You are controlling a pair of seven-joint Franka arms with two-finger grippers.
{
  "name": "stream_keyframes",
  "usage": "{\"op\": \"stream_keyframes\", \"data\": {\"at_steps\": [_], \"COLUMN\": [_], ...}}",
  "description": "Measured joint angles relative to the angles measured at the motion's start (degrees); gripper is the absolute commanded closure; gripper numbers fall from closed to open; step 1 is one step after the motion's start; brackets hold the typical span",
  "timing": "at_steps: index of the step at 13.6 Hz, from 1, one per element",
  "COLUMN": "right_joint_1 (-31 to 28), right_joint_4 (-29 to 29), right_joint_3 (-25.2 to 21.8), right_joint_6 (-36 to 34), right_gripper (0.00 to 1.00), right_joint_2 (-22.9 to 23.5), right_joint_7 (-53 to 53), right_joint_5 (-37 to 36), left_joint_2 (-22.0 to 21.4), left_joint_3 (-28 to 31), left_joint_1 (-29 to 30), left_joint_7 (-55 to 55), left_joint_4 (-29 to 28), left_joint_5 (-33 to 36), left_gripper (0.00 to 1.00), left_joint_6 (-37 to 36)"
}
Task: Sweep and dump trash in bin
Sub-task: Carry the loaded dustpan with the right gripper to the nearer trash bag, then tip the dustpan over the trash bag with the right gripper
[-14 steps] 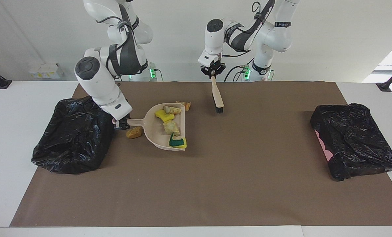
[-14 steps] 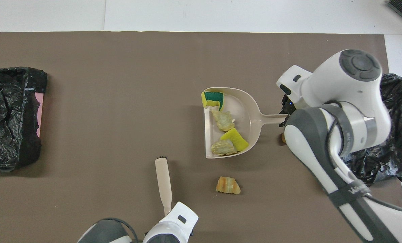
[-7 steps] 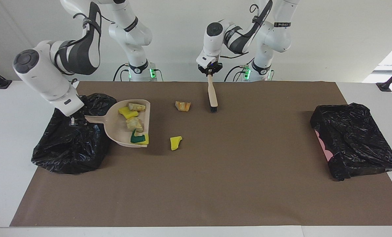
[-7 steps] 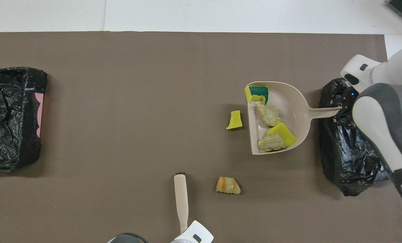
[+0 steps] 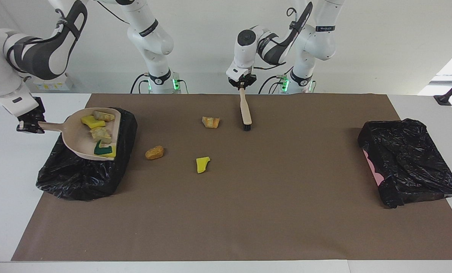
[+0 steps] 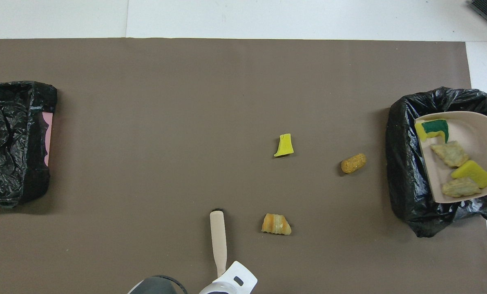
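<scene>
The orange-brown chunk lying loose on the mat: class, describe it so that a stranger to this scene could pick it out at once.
Start at the black-lined bin at the right arm's end of the brown mat, where the dustpan hangs. The orange-brown chunk is the loose piece closest to that bin. It is rounded and plain, unlike the flat yellow scrap and the striped orange piece by the brush.

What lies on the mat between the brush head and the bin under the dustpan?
Three scraps: a striped orange one beside the brush, a yellow one, and an orange-brown one nearest the bin. Both views show them.
</scene>
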Motion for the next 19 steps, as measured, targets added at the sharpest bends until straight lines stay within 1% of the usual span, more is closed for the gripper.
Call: {"op": "stream_keyframes", "data": {"at_steps": [2,3,5,7,8,10,12,14,16,17,19], "right_joint_1": [-0.9,-0.8,-0.7,-0.1,0.9,3.4,5.0,7.1,9.2,9.5,9.3], "right_joint_4": [0.3,0.2,-1.4,-4.1,-5.2,-7.3,-9.9,-11.5,-11.8,-11.8,-11.8], "right_joint_3": [0.0,0.1,0.2,0.4,0.6,0.7,0.7,0.7,0.7,0.7,0.7], "right_joint_6": [2.4,3.6,6.9,8.4,8.4,8.3,7.8,4.3,0.8,0.3,0.1], "right_gripper": [1.0,1.0,1.0,1.0,1.0,1.0,1.0,1.0,1.0,1.0,1.0], "right_joint_2": [-0.3,-0.4,-0.9,-2.1,-2.8,-4.5,-6.3,-7.6,-8.6,-9.5,-11.5], "right_joint_7": [-0.1,-0.1,0.7,5.7,8.4,13.7,19.3,25.2,28.8,29.1,28.5], "right_joint_5": [-4.4,-7.2,-12.9,-19.9,-23.2,-28.7,-33.2,-37.6,-40.2,-40.6,-41.4], "left_joint_2": [0.2,0.3,0.6,1.0,1.2,1.8,3.6,7.1,10.3,11.3,11.6], "left_joint_3": [0.3,0.5,0.8,1.0,1.2,1.4,1.6,1.6,1.7,1.7,1.9], "left_joint_1": [0.5,1.7,6.0,10.8,13.6,20.2,26.7,31.9,36.4,38.5,42.4], "left_joint_7": [0.1,0.1,2.2,5.8,8.7,16.6,25.2,30.6,36.2,39.1,44.1], "left_joint_4": [0.1,0.5,3.4,7.4,9.5,14.1,21.7,32.3,41.7,45.1,49.9], "left_joint_5": [0.0,0.0,1.3,6.4,9.0,11.4,13.3,15.4,15.9,16.0,16.1], "left_gripper": [0.0,0.0,0.0,0.0,0.0,0.0,0.0,0.0,0.0,0.0,0.0], "left_joint_6": [0.0,0.0,-0.8,-2.0,-2.2,-2.7,-6.5,-12.5,-17.7,-20.0,-24.0]}}
